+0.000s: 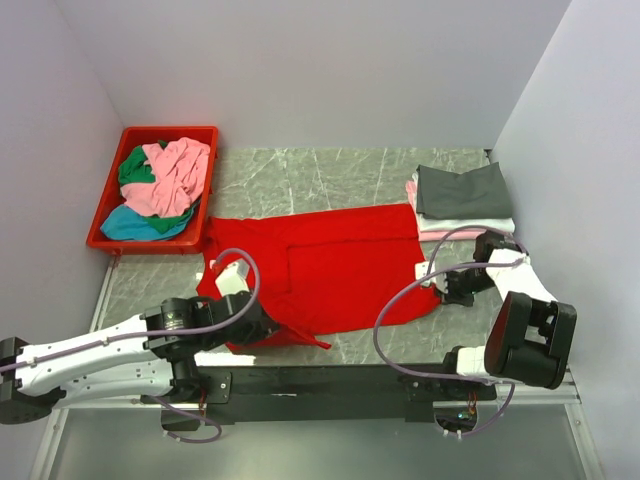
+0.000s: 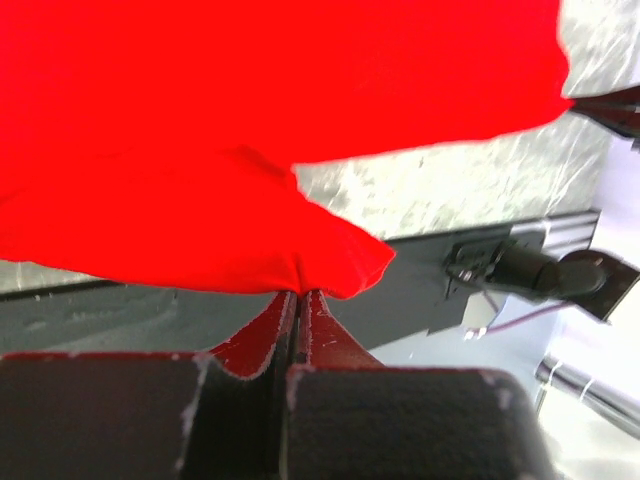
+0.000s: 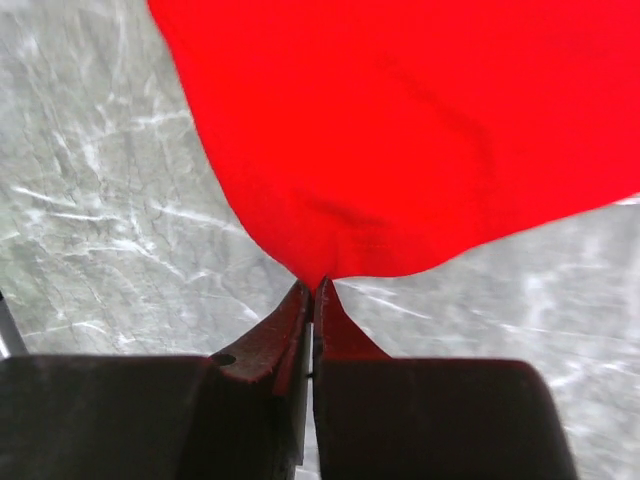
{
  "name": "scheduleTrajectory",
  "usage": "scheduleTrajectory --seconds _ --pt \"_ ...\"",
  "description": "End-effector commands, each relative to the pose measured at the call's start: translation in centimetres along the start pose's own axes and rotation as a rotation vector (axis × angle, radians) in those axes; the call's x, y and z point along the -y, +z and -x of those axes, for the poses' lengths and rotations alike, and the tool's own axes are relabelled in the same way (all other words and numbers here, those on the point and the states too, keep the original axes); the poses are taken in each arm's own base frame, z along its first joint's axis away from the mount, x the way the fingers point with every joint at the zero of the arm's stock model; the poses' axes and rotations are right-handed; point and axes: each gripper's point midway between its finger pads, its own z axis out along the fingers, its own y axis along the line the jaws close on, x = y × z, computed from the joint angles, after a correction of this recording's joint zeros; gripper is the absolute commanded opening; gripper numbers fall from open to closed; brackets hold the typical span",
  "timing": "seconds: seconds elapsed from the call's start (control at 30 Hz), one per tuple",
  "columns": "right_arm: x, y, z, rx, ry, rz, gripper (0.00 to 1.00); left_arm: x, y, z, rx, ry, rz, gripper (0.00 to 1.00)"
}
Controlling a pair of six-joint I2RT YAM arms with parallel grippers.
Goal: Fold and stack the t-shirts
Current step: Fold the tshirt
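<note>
The red t-shirt lies spread across the middle of the worktop, and this looks like the start of a fold. The left hand is clamped tight on a near-side corner of the cloth. The right hand is pinched closed on the opposite near corner, fabric caught right at the tips. Next, I'd say, both must lift together and carry that edge over evenly, or the fold skews. The folded stack waits far right, and more tees sit in the red bin.
</note>
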Motion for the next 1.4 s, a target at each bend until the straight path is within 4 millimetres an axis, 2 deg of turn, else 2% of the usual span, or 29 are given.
scheduleTrajectory --seconds 0.0,0.23,0.3,0.43,0.63,0.9,1.03,1.37 --pt "1.0 -1.7 2.6 0.075 -0.004 -0.035 0.02 1.9 -1.1 2.8 0.090 0.028 -0.035 0.00" --pt "2.9 -1.9 3.4 0.109 0.061 -0.069 0.01 3.5 -0.7 6.7 0.188 0.061 -0.037 0.00" --pt "3.5 -2.0 3.7 0.122 0.094 -0.081 0.00 3.9 -0.3 7.1 0.187 0.085 -0.036 0.00" --pt "5.5 -2.6 4.0 0.138 0.152 -0.132 0.00 3.6 0.1 8.4 0.214 0.094 -0.009 0.00" --pt "7.3 -2.4 3.3 0.131 0.242 -0.170 0.00 3.7 -0.5 11.2 0.279 0.098 -0.004 0.00" --pt "8.2 -1.4 1.9 0.099 0.341 -0.178 0.00 4.0 -1.9 14.8 0.365 0.123 0.012 0.00" --pt "8.9 -1.1 1.4 0.090 0.377 -0.192 0.00 3.4 -2.4 16.5 0.400 0.121 0.030 0.00" --pt "9.2 -0.2 0.2 0.066 0.454 -0.182 0.00 2.7 -3.1 18.6 0.438 0.139 0.046 0.00"
